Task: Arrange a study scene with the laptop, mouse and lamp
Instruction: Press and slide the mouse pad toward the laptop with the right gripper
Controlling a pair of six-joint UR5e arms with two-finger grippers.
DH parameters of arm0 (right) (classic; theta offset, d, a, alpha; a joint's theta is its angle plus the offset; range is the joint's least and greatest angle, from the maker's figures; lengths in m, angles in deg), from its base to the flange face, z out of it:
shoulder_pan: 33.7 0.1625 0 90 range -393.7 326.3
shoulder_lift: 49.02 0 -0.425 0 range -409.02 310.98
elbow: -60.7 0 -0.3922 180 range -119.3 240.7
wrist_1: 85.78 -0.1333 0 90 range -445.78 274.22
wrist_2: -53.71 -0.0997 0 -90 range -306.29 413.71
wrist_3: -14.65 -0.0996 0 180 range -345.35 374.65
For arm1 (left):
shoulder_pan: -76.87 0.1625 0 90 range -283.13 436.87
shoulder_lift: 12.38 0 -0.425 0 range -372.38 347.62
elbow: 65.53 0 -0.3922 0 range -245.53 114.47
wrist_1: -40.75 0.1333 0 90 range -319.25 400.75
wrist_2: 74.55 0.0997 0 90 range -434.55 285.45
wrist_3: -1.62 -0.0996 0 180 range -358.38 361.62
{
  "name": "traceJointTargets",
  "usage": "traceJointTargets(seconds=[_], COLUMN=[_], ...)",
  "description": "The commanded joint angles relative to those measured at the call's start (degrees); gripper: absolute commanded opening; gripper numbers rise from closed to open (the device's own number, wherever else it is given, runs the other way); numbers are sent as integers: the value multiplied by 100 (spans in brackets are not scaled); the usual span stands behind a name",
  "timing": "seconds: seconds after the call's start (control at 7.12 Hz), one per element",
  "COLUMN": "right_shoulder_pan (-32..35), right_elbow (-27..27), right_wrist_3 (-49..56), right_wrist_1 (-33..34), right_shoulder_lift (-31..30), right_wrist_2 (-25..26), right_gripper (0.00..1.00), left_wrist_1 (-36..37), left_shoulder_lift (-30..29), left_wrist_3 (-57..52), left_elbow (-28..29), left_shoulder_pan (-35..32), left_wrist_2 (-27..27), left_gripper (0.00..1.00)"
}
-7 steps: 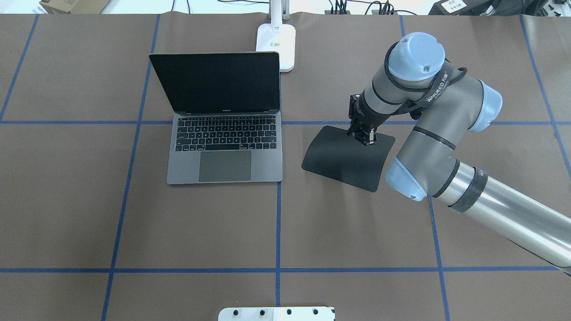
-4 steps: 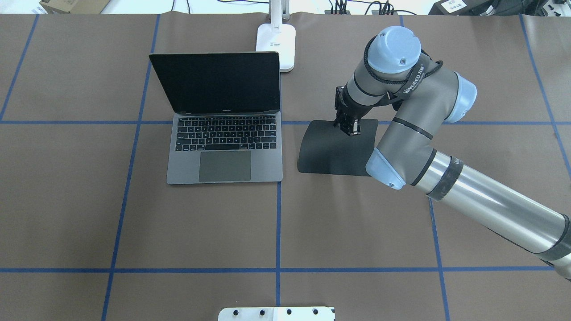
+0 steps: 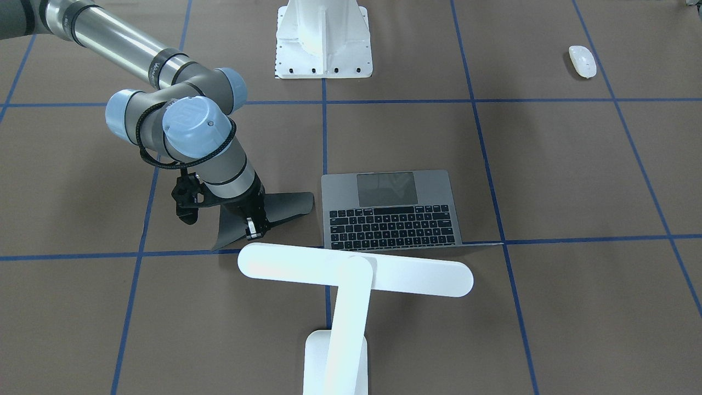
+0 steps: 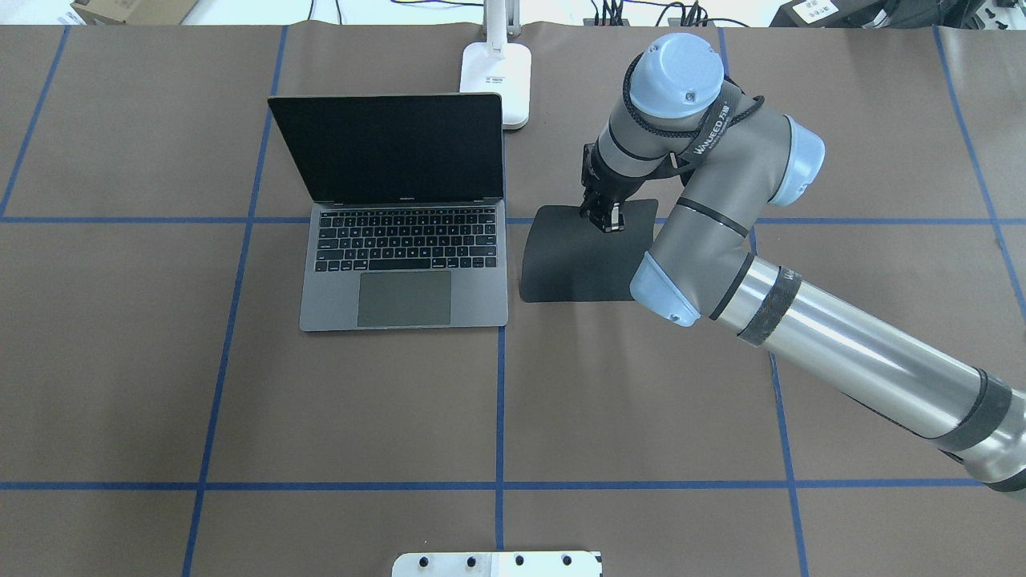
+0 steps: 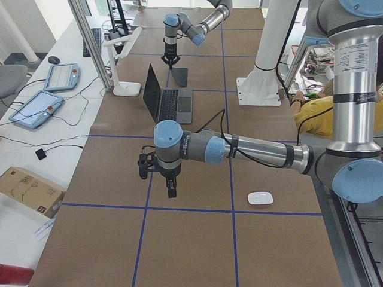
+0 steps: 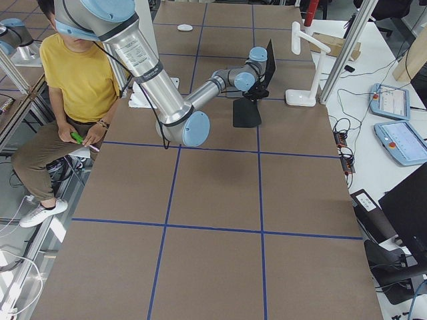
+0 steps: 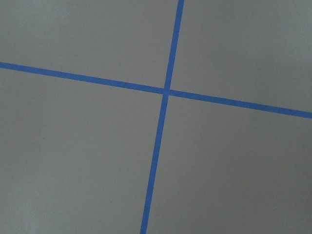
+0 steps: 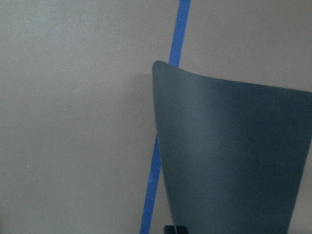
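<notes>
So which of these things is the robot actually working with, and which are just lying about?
Part of the job:
- laptop, open
- mouse, off on its own
- lamp, behind the laptop
- black pad, pinched in the right arm's fingers beside the laptop

Just lying about:
- white bolted pedestal
- cardboard box on the side bench

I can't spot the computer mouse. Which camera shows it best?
The exterior front-facing view: the mouse shows whole, from above, its oval outline sharp. The exterior left view shows it smaller; exterior right, a far speck. The overhead and wrist views miss it.
</notes>
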Motion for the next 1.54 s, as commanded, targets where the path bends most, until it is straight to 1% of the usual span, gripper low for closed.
traceJointTargets(seconds=[0.0,0.28,0.42,0.56,0.7,0.84,0.98,1.12,1.4], right_shoulder_pan=[-1,26,52,87,113,114,140,227,411], right_elbow=[-225,-270,-296,-305,-305,-297,-253,-122,326], right_wrist_3=[-110,-162,-163,-171,-163,-119,-14,561,2341], right_wrist_1=[-7,-7,-7,-33,-42,-51,-60,-42,-33], right_shoulder_lift=[144,171,180,189,180,172,171,128,-301], right_wrist_2=[24,33,33,77,77,112,138,200,148], right_gripper=[0,0,7,27,76,100,100,100,100], left_wrist_1=[-14,-23,-23,-31,-23,-5,21,30,21], left_shoulder_lift=[-1,-28,-28,-45,-45,-71,-98,-115,-107], left_wrist_3=[-2,-2,-2,-2,-2,-2,6,59,68], left_elbow=[47,109,126,135,135,135,135,101,-83], left_shoulder_pan=[0,0,0,0,0,0,0,0,-9], left_wrist_2=[-7,2,2,2,2,2,2,2,2], left_gripper=[100,100,100,100,100,100,100,100,100])
